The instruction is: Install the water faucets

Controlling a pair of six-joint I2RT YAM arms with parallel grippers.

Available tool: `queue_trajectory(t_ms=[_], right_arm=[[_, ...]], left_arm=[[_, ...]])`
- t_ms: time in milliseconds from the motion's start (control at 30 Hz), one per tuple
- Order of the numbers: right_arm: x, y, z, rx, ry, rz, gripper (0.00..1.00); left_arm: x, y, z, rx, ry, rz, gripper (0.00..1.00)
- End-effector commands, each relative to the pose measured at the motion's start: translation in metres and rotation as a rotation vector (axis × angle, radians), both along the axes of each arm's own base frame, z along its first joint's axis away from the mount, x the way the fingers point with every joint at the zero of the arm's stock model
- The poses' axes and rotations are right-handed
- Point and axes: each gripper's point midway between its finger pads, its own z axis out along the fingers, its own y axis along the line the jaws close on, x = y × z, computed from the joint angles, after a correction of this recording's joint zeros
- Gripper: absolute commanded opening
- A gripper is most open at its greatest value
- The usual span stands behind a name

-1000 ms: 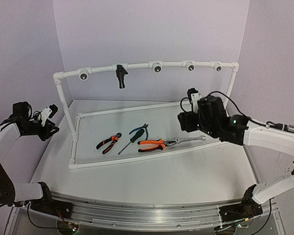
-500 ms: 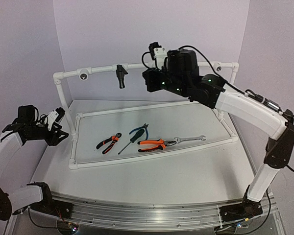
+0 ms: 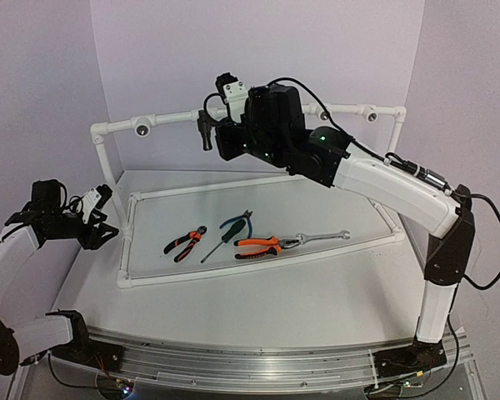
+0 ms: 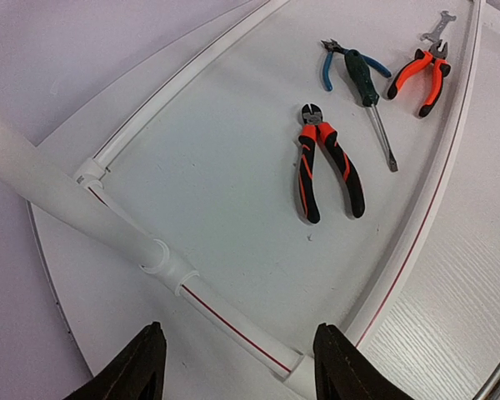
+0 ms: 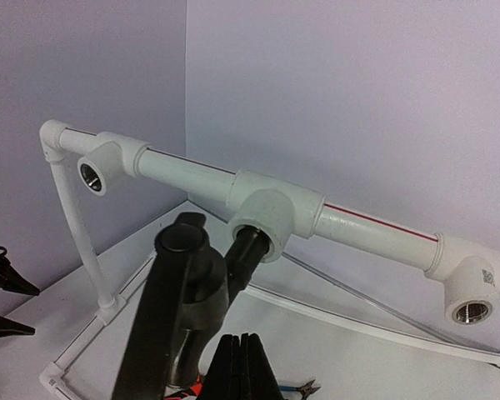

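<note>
Your faucet (image 5: pixel 202 292) is not down on the worktop (image 3: pixel 317 292). It hangs from the raised white pipe (image 5: pixel 192 171), its inlet end entered in the second socket (image 5: pixel 271 212) from the left, body angled down and toward you, with the lever (image 5: pixel 162 317) on the near side. So the step in hand looks to be seating or tightening it, not fetching it.

Your right claw (image 5: pixel 242 343) is up at the rail, just below and beside the faucet, pinched fully together with nothing in it. Whether it touches the dark body I cannot tell from the wrist view. Shut like that it cannot take hold, so you have two choices: spread the jaws and close them across the round body near the socket, or keep them together and use them as a blunt pusher on the lever to turn the faucet round. If you grip, take the body, not the lever (the lever probably swings the valve rather than the thread). Keep the wrist in line with the socket as you turn, so that the thread does not cross and the pipe is not levered sideways; the frame looks light and may flex.

Your left claw (image 4: pixel 242 375) hovers beside the frame's left upright (image 4: pixel 33 175), roughly half spread and empty, well apart from the faucet. You could steady that upright with it while the right turns. The pliers (image 4: pixel 325 171) are not needed for this
</note>
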Motion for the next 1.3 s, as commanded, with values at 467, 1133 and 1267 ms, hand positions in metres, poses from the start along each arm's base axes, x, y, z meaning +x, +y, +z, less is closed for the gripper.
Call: queue_trajectory(t_ms=[467, 1133, 1267], right_arm=[[-0.016, 0.016, 0.033, -0.051, -0.150, -0.023, 0.00], [-0.015, -0.005, 0.014, 0.119, 0.028, -0.034, 0.00], [-0.006, -0.018, -0.002, 0.311, 0.191, -0.003, 0.00]], left_arm=[[0.000, -0.007, -0.006, -0.018, -0.006, -0.030, 0.62], [0.000, -0.008, -0.011, -0.025, 0.006, -0.035, 0.62], [-0.002, -0.009, -0.012, -0.026, 0.010, -0.037, 0.62]])
